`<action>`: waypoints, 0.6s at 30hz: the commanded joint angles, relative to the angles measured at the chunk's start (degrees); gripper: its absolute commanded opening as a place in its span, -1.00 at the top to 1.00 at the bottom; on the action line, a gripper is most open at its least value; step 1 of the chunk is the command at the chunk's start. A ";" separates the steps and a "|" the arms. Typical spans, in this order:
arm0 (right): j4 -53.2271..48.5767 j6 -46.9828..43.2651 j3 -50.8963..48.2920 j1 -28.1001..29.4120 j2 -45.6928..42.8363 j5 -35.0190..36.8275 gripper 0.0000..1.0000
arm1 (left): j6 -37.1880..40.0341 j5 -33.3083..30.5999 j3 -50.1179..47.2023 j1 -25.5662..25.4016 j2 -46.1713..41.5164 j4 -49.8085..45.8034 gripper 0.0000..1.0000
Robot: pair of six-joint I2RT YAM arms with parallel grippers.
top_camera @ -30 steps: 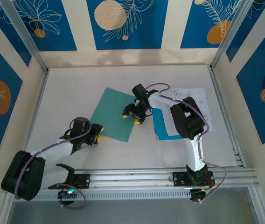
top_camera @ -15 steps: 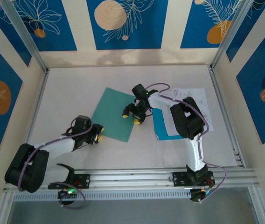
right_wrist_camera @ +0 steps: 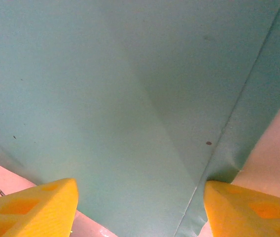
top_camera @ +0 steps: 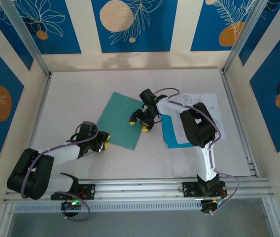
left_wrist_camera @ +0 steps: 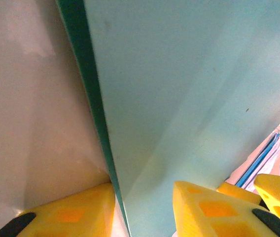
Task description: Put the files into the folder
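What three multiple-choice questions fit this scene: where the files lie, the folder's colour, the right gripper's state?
1. Relative to the folder, the files lie: A) on top B) to its right C) to its left.
2. The folder is: A) red B) teal-green C) yellow.
3. The right gripper is: A) open B) shut on a sheet C) shut on a cable.
Answers: B, white sheets sit right of it; B, teal in every view; A, its fingers stand wide apart.
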 commanded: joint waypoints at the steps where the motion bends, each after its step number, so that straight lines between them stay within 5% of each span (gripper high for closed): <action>1: -3.42 -0.56 -2.10 0.00 2.09 -1.14 -0.40 | -0.44 -2.05 -0.88 -0.85 2.35 15.82 0.30; 18: -2.74 -0.71 -2.69 -0.32 2.18 -2.25 -0.40 | -1.64 -3.22 -1.81 -2.98 1.11 17.47 0.32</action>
